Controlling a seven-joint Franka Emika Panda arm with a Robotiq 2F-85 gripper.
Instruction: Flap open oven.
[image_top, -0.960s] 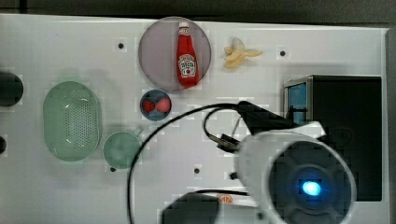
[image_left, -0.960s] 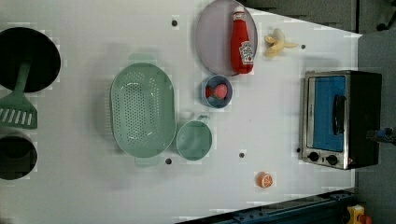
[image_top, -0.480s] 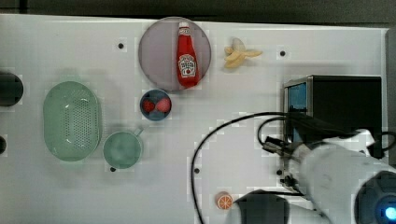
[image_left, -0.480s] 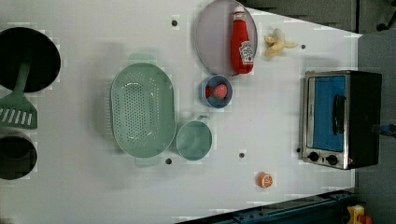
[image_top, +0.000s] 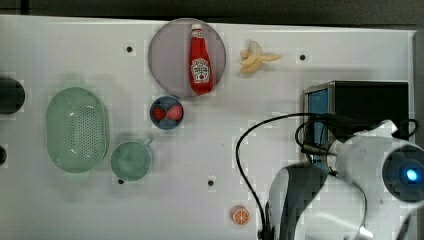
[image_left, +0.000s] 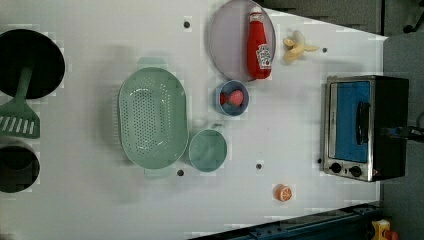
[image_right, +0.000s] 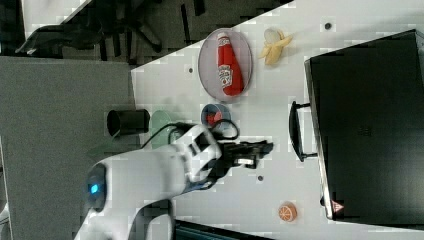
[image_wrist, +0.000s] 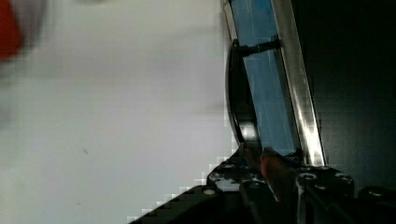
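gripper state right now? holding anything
gripper: nearly closed, nothing held; it sits just short of the oven handle.

The oven (image_left: 365, 127) had a black top, silver frame and blue glass door. A red ketchup bottle (image_top: 200, 61) lay on a grey plate (image_top: 167, 55); the perforated colander (image_left: 152, 124) was mint green.

Top and left views look straight down on the white surface (image_top: 210, 150); the right view slants; the wrist view sits close to the oven (image_wrist: 275, 93).
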